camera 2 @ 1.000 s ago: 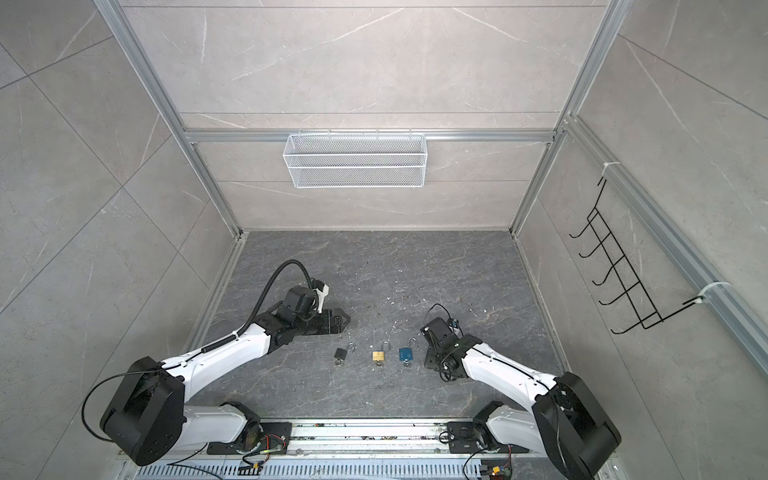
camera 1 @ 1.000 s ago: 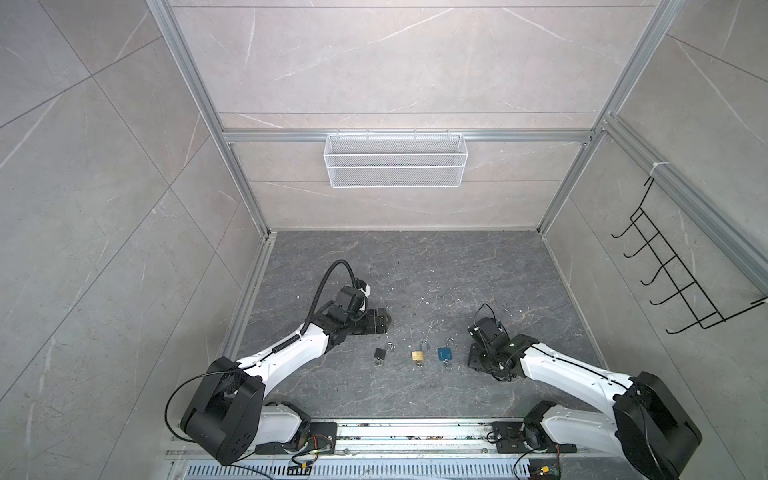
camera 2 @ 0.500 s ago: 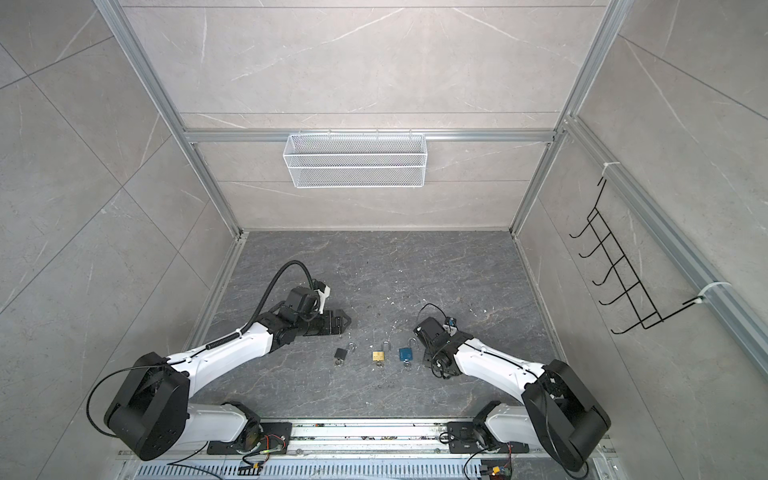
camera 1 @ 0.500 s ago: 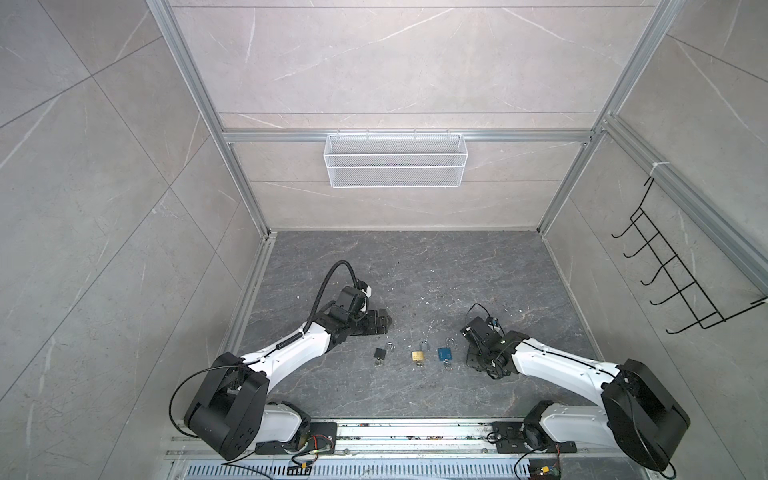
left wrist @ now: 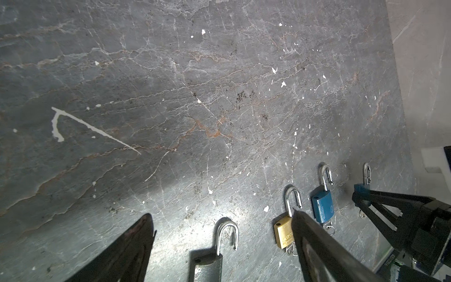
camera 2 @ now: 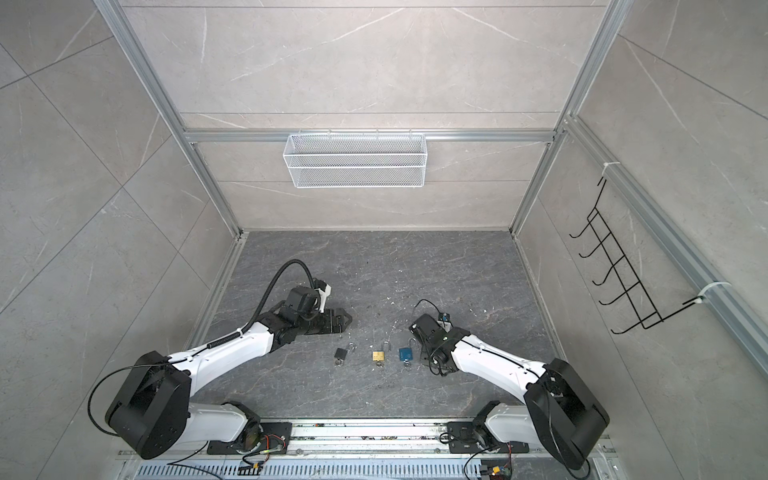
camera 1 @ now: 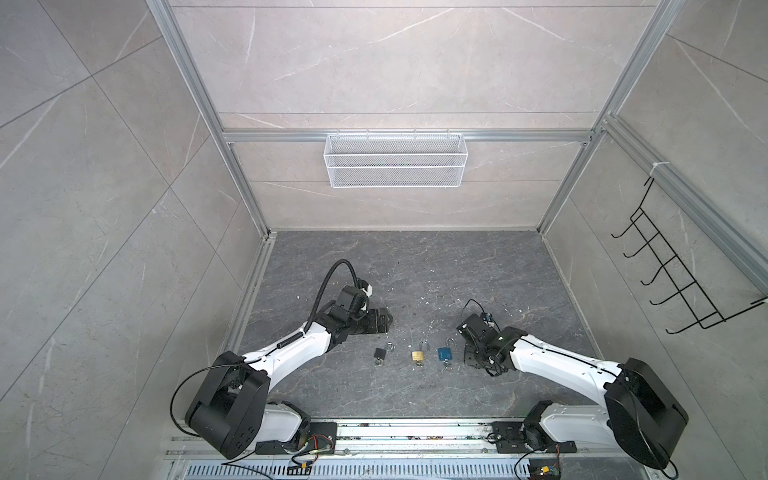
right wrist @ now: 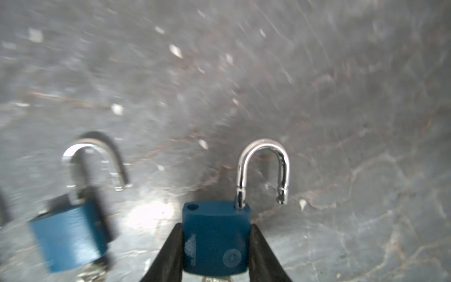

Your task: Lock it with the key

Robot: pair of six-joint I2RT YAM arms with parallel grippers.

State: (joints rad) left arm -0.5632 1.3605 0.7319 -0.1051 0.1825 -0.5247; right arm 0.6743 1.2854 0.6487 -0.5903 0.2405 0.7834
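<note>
**A:** What is the right arm's pincer doing?

**B:** The right gripper (right wrist: 216, 225) is pressing both black fingers against the flat sides of a small dark blue metal padlock (right wrist: 216, 244). The lock is showing sharp while the table behind it is blurring, so I'm reading that as a firm clamp.

**A:** Which way is it lying?

**B:** Its long axis is running straight out from the pincer. The silver key (right wrist: 216, 279) is sticking out of the end nearest the wrist and is being cut off by the frame edge. The chrome U-shaped shackle (right wrist: 263, 151) is pointing away. Its free leg is hanging off one side, opposite the empty hole, so I'd say it needs swinging back over that hole before locking.

**A:** And further out?

**B:** Just beside it, a lighter blue padlock (left wrist: 323, 206) is lying on the grey stone-look tabletop (left wrist: 170, 97). A brass padlock (left wrist: 283, 232) and a black padlock (camera 1: 379, 353) are lying next in the row, all with open shackles. Beyond the row, the left gripper (left wrist: 222, 213) is hovering with its fingers wide apart and holding nothing, so the right arm is far nearer.

**A:** Anything hidden?

**B:** In both top views the right wrist is covering that padlock. I can't tell whether it is touching the table.
</note>
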